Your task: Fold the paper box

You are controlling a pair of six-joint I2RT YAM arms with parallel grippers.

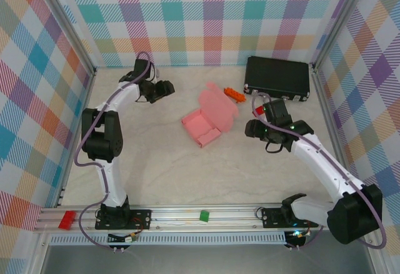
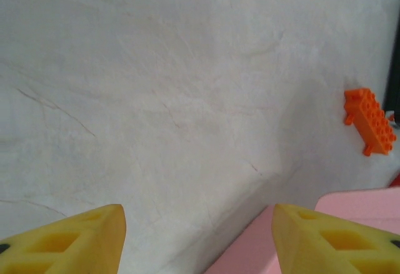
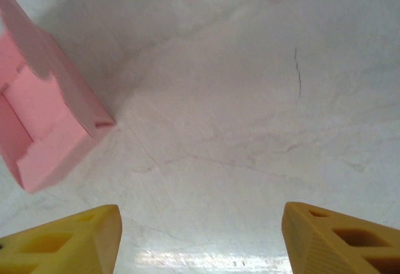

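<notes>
Paper box (image 1: pixel 206 122) lid raised; left gripper (image 2: pixel 197 218) spread, empty; right gripper (image 3: pixel 201 216) spread, empty

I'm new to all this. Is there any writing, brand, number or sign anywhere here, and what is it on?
No text can be read in any of the views.
The pink box, black case and orange brick show no print.
The checked walls carry a pattern only, no words or signs.
</notes>
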